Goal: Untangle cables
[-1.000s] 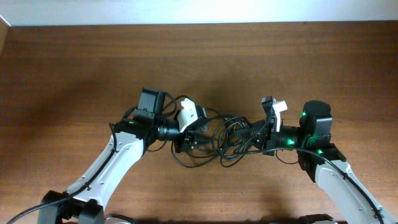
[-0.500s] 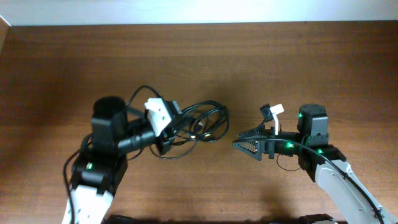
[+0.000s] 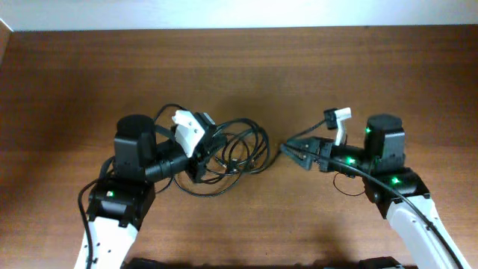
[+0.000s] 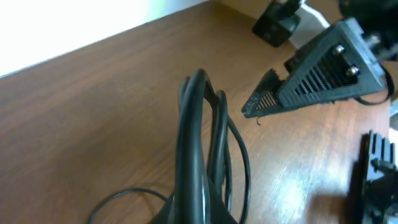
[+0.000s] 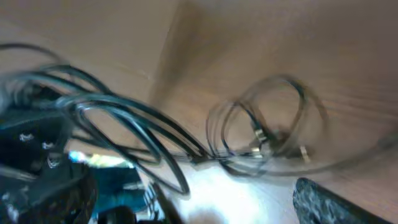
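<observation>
The cables (image 3: 240, 149) are a bundle of thin black loops held up in the air just left of the table's middle. My left gripper (image 3: 197, 166) is shut on the bundle's left end. In the left wrist view the cables (image 4: 200, 143) rise as a tall loop from between my fingers. My right gripper (image 3: 293, 152) stands open to the right of the bundle, pointing at it, with a gap of bare wood between. The right wrist view is blurred. It shows the cables (image 5: 267, 137) ahead and one of my right fingers (image 5: 329, 202) at the lower right, with nothing between the jaws.
The brown wooden table (image 3: 239, 67) stretches back to a pale wall edge. A white part of my gripper (image 3: 337, 116) sticks up by the right wrist. In the left wrist view the right gripper's ribbed black fingers (image 4: 311, 78) point at the cable loop.
My right gripper has let go of the cables and opened. My left gripper has shut on the bundle and pulled it left.
</observation>
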You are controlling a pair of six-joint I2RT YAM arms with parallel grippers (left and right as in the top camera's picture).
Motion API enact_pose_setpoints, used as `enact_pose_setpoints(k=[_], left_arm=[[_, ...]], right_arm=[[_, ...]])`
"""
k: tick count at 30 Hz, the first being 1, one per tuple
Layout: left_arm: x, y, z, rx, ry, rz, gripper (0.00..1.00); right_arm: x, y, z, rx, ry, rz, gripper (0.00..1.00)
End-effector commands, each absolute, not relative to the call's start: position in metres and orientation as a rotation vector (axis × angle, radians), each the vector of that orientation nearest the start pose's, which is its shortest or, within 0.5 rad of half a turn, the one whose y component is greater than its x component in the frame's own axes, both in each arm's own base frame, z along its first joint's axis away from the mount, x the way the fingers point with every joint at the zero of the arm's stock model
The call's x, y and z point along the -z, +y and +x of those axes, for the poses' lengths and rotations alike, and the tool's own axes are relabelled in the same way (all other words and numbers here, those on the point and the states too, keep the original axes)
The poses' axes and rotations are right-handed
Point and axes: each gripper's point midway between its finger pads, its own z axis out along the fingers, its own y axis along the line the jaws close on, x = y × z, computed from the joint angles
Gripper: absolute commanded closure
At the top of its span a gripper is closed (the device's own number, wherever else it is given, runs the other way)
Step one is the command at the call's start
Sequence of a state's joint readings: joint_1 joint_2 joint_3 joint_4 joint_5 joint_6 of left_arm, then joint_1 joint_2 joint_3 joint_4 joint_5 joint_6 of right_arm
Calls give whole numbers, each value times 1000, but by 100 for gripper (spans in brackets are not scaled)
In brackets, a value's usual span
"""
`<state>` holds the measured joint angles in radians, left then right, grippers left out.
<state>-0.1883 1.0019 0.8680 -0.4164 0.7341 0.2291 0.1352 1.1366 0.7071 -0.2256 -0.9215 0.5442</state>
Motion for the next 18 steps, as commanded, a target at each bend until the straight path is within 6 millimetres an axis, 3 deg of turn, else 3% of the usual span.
enact_pose_setpoints(k=[1, 3, 5, 9, 11, 14, 18], left_arm=[[-274, -179, 276, 907, 1863, 751, 100], [-281, -186, 268, 975, 1813, 798, 100], [-282, -187, 267, 1006, 1830, 774, 100], [-283, -207, 252, 1084, 1838, 808, 100], [-289, -223, 242, 1132, 1806, 848, 100], [-305, -241, 233, 1191, 1735, 879, 100], [-314, -245, 229, 1259, 1729, 852, 100]], right_arm=[[-213, 164, 292, -1070, 2336, -30, 1], [-219, 161, 288, -936, 2382, -74, 1], [-232, 176, 281, -929, 2361, -193, 1], [-230, 189, 276, -885, 2362, -247, 1], [-227, 186, 278, -839, 2367, -235, 1], [-223, 175, 286, -743, 2373, -189, 1], [-201, 136, 295, -452, 2438, -55, 1]])
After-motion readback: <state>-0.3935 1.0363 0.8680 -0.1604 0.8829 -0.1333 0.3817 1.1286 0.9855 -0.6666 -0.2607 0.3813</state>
